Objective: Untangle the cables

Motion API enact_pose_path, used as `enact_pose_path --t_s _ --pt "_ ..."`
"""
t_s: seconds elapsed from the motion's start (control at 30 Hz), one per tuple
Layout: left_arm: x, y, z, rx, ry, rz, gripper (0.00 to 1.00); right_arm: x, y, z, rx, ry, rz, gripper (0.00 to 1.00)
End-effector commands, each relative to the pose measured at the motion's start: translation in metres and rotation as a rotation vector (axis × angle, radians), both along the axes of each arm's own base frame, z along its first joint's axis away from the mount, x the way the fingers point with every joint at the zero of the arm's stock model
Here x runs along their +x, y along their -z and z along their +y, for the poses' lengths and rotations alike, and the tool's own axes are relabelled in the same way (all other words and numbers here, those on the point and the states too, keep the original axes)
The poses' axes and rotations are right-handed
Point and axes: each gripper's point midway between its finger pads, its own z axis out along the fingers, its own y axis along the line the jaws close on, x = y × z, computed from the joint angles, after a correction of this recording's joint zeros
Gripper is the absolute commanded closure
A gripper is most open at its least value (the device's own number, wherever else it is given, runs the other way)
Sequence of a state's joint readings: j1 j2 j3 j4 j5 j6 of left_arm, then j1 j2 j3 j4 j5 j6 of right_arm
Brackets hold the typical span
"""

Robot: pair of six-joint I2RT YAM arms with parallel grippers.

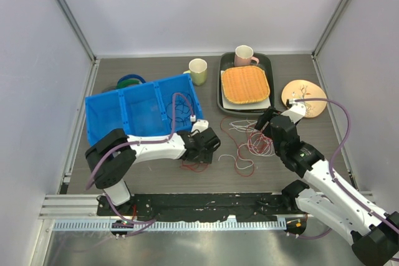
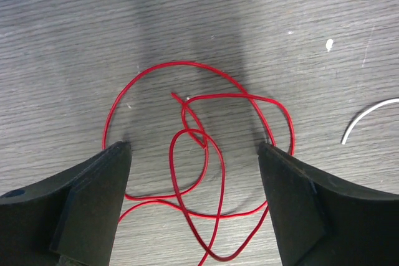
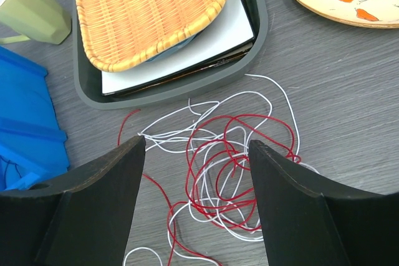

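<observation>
A loose red cable (image 2: pixel 198 154) lies in loops on the table; from above it is the red cable (image 1: pixel 194 166) at the bin's front right corner. My left gripper (image 2: pixel 193 147) is open and empty above it, one finger on each side; it shows from above too (image 1: pixel 209 146). A tangle of red and white cables (image 3: pixel 234 166) lies below the tray, seen from above mid-table (image 1: pixel 254 141). My right gripper (image 3: pixel 196 141) is open and empty above this tangle, also seen from above (image 1: pixel 267 121). Dark blue cables (image 1: pixel 181 112) lie in the blue bin.
A blue bin (image 1: pixel 100 116) stands at the left. A dark tray (image 1: pixel 222 85) holds a wicker basket (image 1: pixel 245 83) and a pink mug (image 1: pixel 244 55). A green cup (image 1: pixel 198 70) and a painted plate (image 1: pixel 304 96) stand nearby. A white cable loop (image 1: pixel 240 164) lies between the arms.
</observation>
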State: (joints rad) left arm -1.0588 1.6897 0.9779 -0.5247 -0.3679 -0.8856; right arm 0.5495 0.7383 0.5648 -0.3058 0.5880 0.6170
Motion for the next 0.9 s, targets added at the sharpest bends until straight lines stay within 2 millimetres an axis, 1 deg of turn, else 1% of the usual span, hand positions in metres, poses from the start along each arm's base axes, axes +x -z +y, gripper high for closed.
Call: enact_pose_path --t_s 0.0,0.07,0.1,0.17,0.2,0.27,0.3,0.33,0.37,0.47,0.5,0.57,0.6,0.7,0.73,0.77,0.8,0.83,0.87 --pt "-0.01 0.021 0.001 0.028 0.015 0.064 0.25 0.007 -0.017 0.003 0.015 -0.002 -0.052 0.27" --pt "-0.013 0.025 0.002 0.029 0.016 0.079 0.36 0.007 -0.018 0.003 0.016 0.0 -0.055 0.27" --pt "-0.014 0.027 0.003 0.031 0.015 0.082 0.46 0.007 -0.017 0.003 0.015 0.001 -0.054 0.27" --pt "-0.016 0.032 0.005 0.039 0.011 0.093 0.55 0.007 -0.018 0.002 0.018 0.003 -0.058 0.27" --pt "-0.016 0.032 0.005 0.039 0.007 0.093 0.68 0.006 -0.018 0.002 0.017 0.003 -0.057 0.27" --pt "-0.017 0.035 0.006 0.048 0.004 0.101 0.87 0.006 -0.019 0.002 0.018 0.004 -0.06 0.28" --pt "-0.017 0.035 0.006 0.047 -0.003 0.101 1.0 0.006 -0.019 0.001 0.02 0.006 -0.061 0.27" --pt "-0.017 0.036 0.007 0.046 -0.007 0.1 1.0 0.006 -0.019 0.001 0.018 0.007 -0.06 0.28" --pt "-0.015 0.032 0.002 0.019 -0.003 0.089 1.0 0.006 -0.02 0.001 0.02 0.006 -0.064 0.28" --pt "-0.012 0.023 -0.002 -0.023 0.003 0.057 1.0 0.005 -0.021 -0.001 0.022 0.012 -0.07 0.27" --pt "-0.009 0.011 -0.003 -0.051 0.002 0.027 1.0 0.005 -0.021 -0.001 0.023 0.013 -0.072 0.27" --pt "-0.004 -0.004 -0.005 -0.088 0.001 -0.015 1.0 0.004 -0.022 -0.002 0.026 0.018 -0.078 0.28" --pt "0.002 -0.021 -0.005 -0.119 -0.01 -0.063 1.0 0.004 -0.023 -0.002 0.029 0.021 -0.08 0.27" --pt "0.011 -0.054 -0.003 -0.174 -0.033 -0.143 1.0 0.004 -0.025 -0.001 0.04 0.012 -0.094 0.28" --pt "0.018 -0.078 -0.001 -0.214 -0.054 -0.209 1.0 0.004 -0.024 0.0 0.044 0.005 -0.099 0.28" --pt "0.02 -0.088 0.003 -0.216 -0.064 -0.234 1.0 0.004 -0.027 0.002 0.052 -0.006 -0.111 0.28" --pt "0.024 -0.105 0.004 -0.238 -0.075 -0.269 1.0 0.004 -0.028 0.003 0.059 -0.012 -0.12 0.28" --pt "0.031 -0.127 0.011 -0.256 -0.1 -0.336 1.0 0.004 -0.027 0.003 0.06 -0.014 -0.122 0.28" --pt "0.033 -0.138 0.016 -0.256 -0.107 -0.365 1.0 0.004 -0.028 0.004 0.065 -0.017 -0.129 0.28"
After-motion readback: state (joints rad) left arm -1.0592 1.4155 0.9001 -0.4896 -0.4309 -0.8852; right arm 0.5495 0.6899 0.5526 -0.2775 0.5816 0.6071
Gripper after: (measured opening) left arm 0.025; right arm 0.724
